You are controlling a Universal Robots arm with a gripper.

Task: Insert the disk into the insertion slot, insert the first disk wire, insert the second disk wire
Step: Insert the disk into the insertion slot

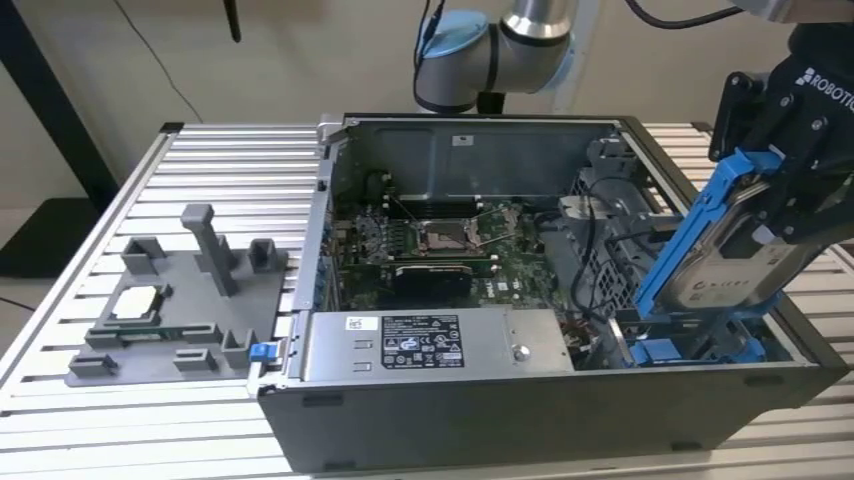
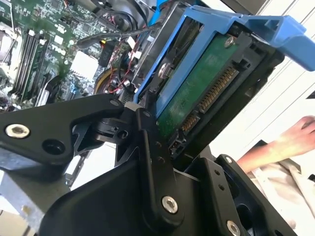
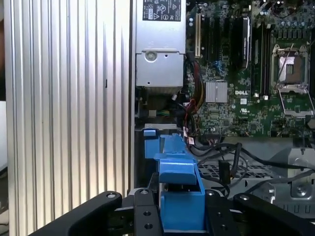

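I hold the disk (image 1: 714, 265) tight in my pincer (image 1: 778, 215), tipped up at the exterior view's right, aimed into the insertion slot (image 1: 603, 275).

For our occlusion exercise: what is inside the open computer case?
A green motherboard, a grey power supply, cables, and the blue-framed disk, tilted in the gripper. The disk covers much of the insertion slot beneath it.

Disk (image 1: 721, 255): smooth blue plastic frame, metal body. Table (image 1: 200, 160): ribbed bare metal.
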